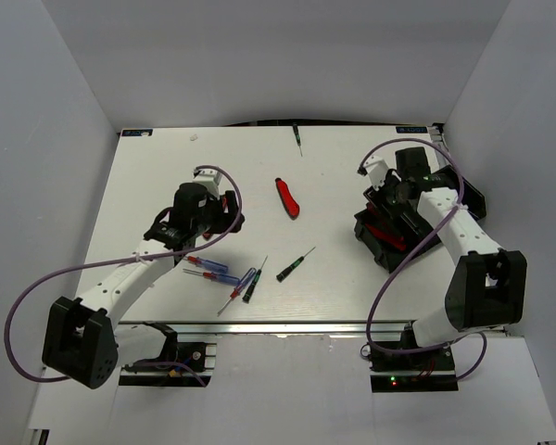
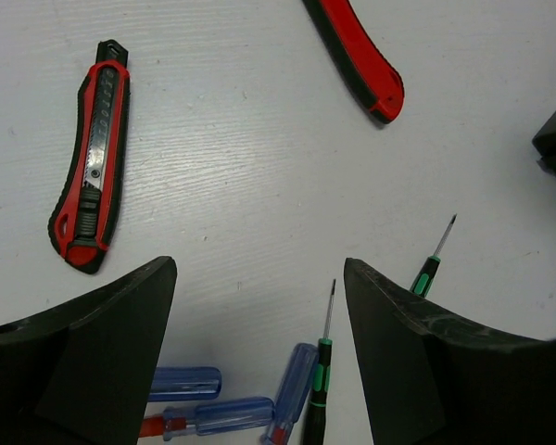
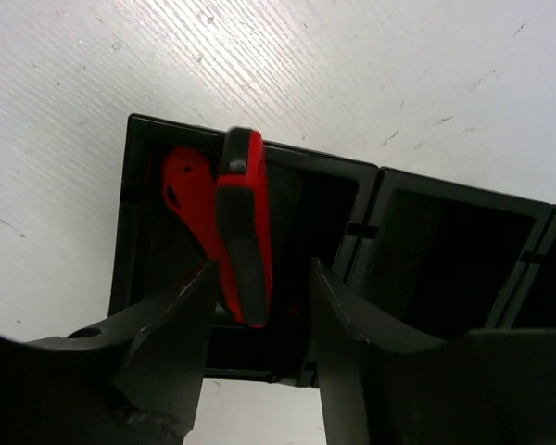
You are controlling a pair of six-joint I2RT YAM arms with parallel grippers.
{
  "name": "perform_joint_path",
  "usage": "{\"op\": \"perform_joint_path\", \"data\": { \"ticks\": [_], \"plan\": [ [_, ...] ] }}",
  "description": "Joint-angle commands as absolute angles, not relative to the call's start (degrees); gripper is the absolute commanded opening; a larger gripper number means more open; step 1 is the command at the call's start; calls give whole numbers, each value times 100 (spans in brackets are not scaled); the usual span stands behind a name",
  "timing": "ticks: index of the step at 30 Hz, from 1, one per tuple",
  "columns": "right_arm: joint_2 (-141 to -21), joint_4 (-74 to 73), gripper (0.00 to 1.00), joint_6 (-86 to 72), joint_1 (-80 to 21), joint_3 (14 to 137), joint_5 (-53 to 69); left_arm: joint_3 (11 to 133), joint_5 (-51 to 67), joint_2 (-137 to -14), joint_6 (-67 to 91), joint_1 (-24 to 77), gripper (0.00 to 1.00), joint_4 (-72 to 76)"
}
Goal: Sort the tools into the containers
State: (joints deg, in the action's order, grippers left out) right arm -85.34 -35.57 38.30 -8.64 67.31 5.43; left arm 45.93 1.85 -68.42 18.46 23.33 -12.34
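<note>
Now my right gripper (image 3: pixel 261 278) slack around utility knife (image 3: pixel 246 213) standing in bin (image 3: pixel 125 222); my left gripper (image 2: pixel 259 269) spread empty over screwdrivers (image 2: pixel 324 357).

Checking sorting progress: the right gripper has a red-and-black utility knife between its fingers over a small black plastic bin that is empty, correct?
Not empty: the right wrist view shows the small black plastic bin already holding another red utility knife, behind the red-and-black utility knife between the fingers of the right gripper.

Both arms reach forward, left end effector (image 2: pixel 259 269) spread wide, right end effector (image 3: pixel 261 269) partly parted.
</note>
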Motion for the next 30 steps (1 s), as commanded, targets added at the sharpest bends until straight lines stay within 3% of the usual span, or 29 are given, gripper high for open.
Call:
{"op": "perform_joint_path", "data": {
  "ticks": [1, 5, 10, 15, 18, 20, 24, 26, 30],
  "plan": [
    [-8490, -3612, 54, 4043, -844, 7092, 659, 4518, 88, -6574, 1793, 2276, 84, -1353],
    [-8534, -3761, 59, 4165, -844, 7373, 948, 4500, 79, -6522, 1802, 2241, 84, -1380],
    [-8578, -4245, 72, 4641, -975, 7716, 2775, 4474, 79, -6504, 1810, 2215, 84, -1397],
    [-9560, -3789, 71, 3457, -1660, 8242, 3085, 4526, 79, -6530, 1837, 2197, 84, -1441],
    [-10219, -3315, 72, 2466, -2047, 8577, 2884, 4553, 79, -6443, 1872, 2197, 84, -1529],
    [-10641, -2700, 74, 1762, -2389, 8683, 1871, 4535, 79, -6329, 1933, 2189, 84, -1625],
    [-11380, -2294, 81, 539, -2759, 9245, 986, 4456, -219, -6056, 2135, 2188, 84, -1810],
    [-11722, -2180, 88, 422, -2952, 9597, 687, 4404, -263, -5899, 2258, 2180, 84, -1889],
    [-12242, -2004, 89, 132, -3207, 10036, 238, 4342, -343, -5731, 2408, 2180, 84, -2047]
  ]
}}
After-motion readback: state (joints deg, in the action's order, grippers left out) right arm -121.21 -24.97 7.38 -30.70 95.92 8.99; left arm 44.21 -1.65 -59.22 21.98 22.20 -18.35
